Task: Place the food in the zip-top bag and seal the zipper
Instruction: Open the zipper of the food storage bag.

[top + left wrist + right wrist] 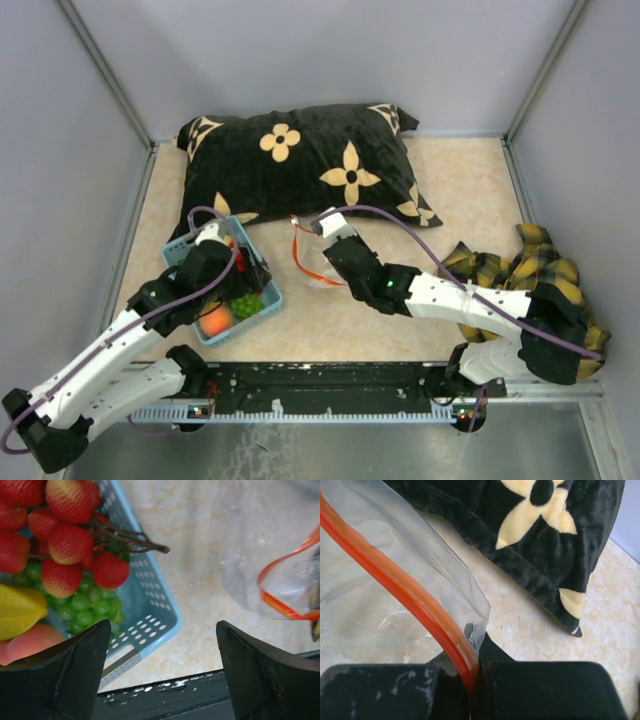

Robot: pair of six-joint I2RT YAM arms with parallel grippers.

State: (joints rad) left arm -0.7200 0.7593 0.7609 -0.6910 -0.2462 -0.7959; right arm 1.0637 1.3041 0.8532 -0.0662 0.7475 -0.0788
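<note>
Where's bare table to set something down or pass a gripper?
Free: table between pillow and plaid cloth; near strip between basket and the right arm. Crowded: centre, where left gripper hangs over the basket and right gripper pinches the bag.

From above, the left gripper (245, 270) covers most of the food (215, 320) in the basket (255, 316). The right wrist view crops the zip-top bag (395, 595) at its left edge, and the zipper (410, 600) vanishes between the right gripper's (477, 669) fingers.
</note>
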